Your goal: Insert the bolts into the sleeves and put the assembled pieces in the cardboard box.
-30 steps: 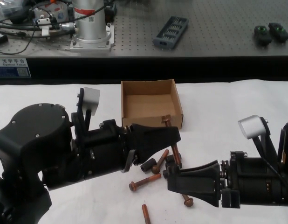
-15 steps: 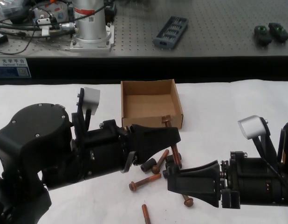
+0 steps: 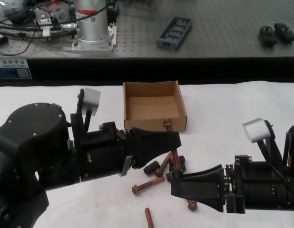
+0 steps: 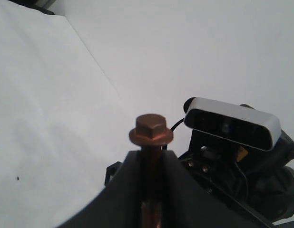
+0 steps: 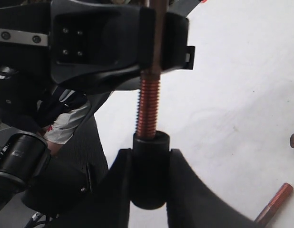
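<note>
**Bolt tip in the sleeve, both claws clenched**

Your left claw (image 3: 174,138) is clamped on a copper bolt (image 3: 168,124) and holds it upright, hex head on top, just in front of the cardboard box (image 3: 181,108). Right under it your right claw (image 3: 178,175) is gripping a black sleeve (image 5: 150,145) with the open end up. In the right wrist view the bolt's threaded end sits in the sleeve's mouth, with a good stretch of thread bare between the two claws. The pair is held up off the white tabletop (image 3: 52,102), not resting on it. Down on the tabletop near the claws you've got loose bolts: one (image 3: 148,185) lying flat, another (image 3: 148,217) closer to the front edge. There's also a spare sleeve (image 3: 150,168) touching a third bolt (image 3: 162,165).
</note>
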